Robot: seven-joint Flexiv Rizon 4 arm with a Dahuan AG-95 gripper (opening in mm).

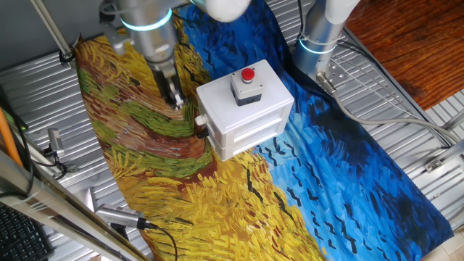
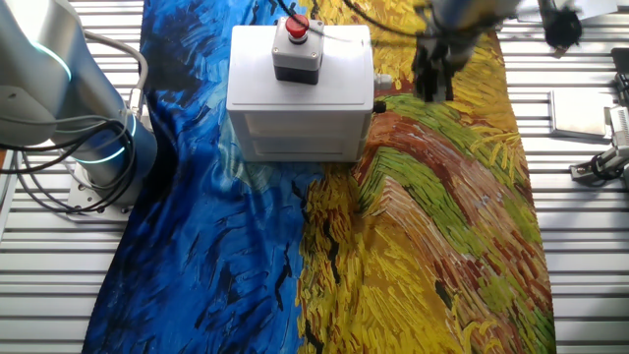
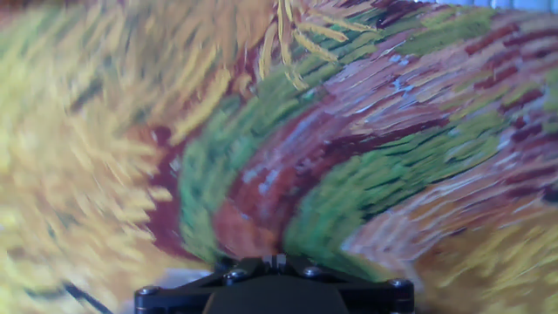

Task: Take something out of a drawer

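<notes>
Hand view blurred, filled with the painted cloth (image 3: 288, 148) in yellow, green and maroon strokes; only the dark gripper base and closed fingers at the bottom edge. No tan block seen anywhere, so its place relative to the jaws could not be told; the jaws were closed, and nothing seemed held.

One fixed view: gripper (image 1: 176, 101) pointed down at upper left of centre, fingertips close above the cloth, just left of the white box (image 1: 245, 109) and near the small knob (image 1: 200, 122) on the drawer (image 1: 205, 125), apart from it. Drawer front flush with the box, looked closed. Arm came down steeply from the top edge, silver with a glowing cyan ring.

Other fixed view: gripper (image 2: 433, 77) at upper right of centre, blurred, hanging just right of the box (image 2: 300, 93), level with the knob side.

Red button (image 1: 248, 75) on its grey base sat on the box top. A second arm base (image 1: 319, 32) stood at upper right of one fixed view, cables trailing over the slatted metal table (image 1: 406, 109). Nothing lay between fingertips and knob
</notes>
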